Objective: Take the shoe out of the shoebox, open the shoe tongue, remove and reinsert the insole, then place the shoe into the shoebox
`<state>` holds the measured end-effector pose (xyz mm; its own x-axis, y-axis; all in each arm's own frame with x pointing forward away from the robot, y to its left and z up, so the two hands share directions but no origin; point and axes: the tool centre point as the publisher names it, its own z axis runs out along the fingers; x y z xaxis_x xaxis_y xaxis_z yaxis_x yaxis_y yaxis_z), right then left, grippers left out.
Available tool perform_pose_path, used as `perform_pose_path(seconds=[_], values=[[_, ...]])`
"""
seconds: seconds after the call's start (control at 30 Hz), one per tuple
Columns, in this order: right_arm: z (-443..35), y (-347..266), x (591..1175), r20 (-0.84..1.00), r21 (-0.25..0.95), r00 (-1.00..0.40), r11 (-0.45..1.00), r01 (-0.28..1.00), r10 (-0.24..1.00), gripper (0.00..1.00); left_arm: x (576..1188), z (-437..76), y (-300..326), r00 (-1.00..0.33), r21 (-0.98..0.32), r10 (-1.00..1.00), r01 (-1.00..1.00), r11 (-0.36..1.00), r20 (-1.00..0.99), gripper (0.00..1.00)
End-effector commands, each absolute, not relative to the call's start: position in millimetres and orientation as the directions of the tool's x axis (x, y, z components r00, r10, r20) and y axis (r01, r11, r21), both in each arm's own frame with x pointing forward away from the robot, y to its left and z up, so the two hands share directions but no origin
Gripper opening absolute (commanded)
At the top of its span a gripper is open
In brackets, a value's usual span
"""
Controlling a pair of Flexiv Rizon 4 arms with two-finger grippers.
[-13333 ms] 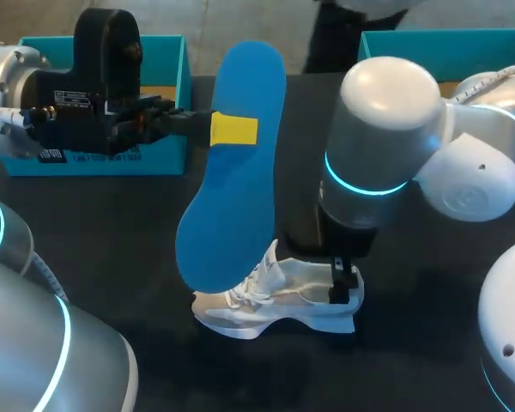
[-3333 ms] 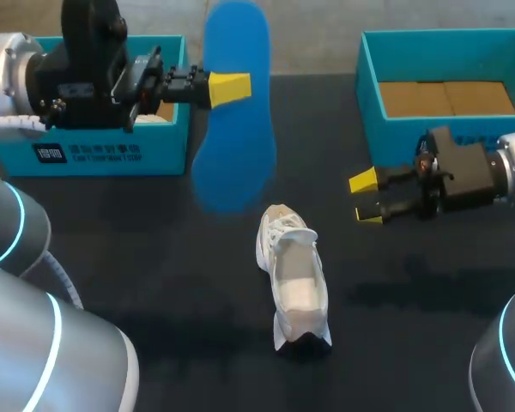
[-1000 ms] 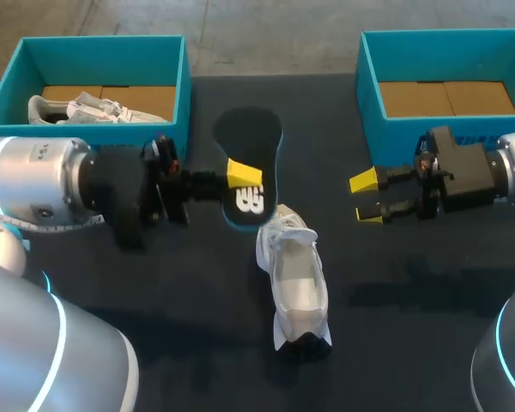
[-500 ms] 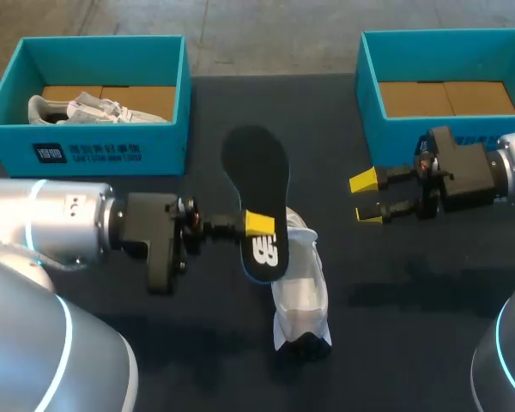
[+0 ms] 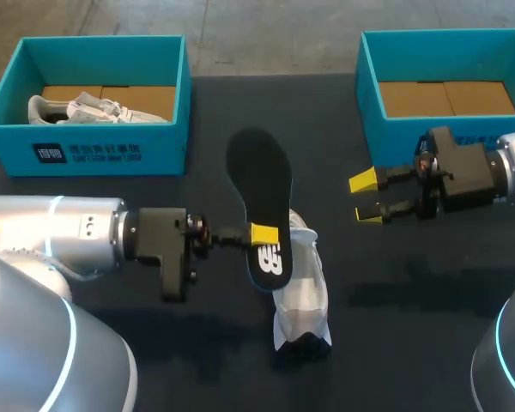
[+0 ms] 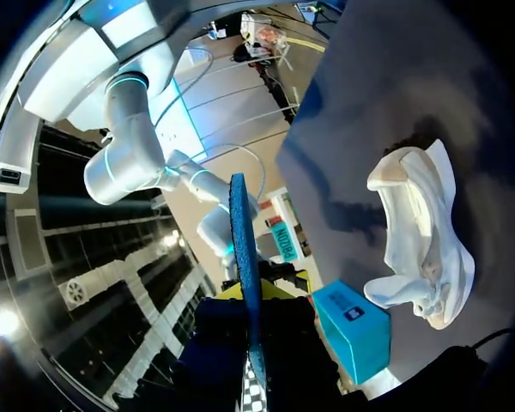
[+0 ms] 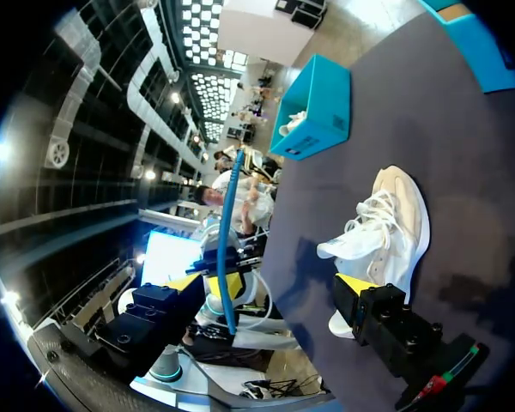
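White sneaker [image 5: 300, 296] is of cloth and mesh; thin black insole [image 5: 259, 184] looks matt foam; teal shoebox [image 5: 165, 151] is smooth cardboard; table [image 5: 429, 343] matt black.

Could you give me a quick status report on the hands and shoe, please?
Left hand shut on insole, held next to shoe. Right hand open, empty. Shoe upright on table. Nothing between insole and shoe.
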<state>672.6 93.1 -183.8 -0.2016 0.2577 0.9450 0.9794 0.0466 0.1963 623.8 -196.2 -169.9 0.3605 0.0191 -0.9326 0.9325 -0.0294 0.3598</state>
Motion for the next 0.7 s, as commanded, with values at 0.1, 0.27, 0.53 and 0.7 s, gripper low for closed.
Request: perform_pose_path(seconds=[0.1,0.27,0.53,0.7], values=[[-184.2,94.3,671.7,0.944,0.198,-0.203,0.043,0.979,0.259,1.0,642.5,-179.0,-205.1,0.349,0.348,-0.004,0.935,-0.066,-0.937,0.0],[-184.2,94.3,671.7,0.944,0.198,-0.203,0.043,0.979,0.259,1.0,641.7,-181.2,-209.9,0.36,0.359,-0.005,0.93,-0.081,-0.933,0.0],[-184.2,94.3,671.7,0.944,0.198,-0.203,0.043,0.979,0.259,1.0,644.2,-186.2,-211.8,0.364,0.362,0.0,0.928,-0.083,-0.932,0.0],[-184.2,94.3,671.7,0.944,0.198,-0.203,0.043,0.979,0.259,1.0,643.4,-186.3,-211.1,0.364,0.363,-0.009,0.927,-0.09,-0.931,0.0]])
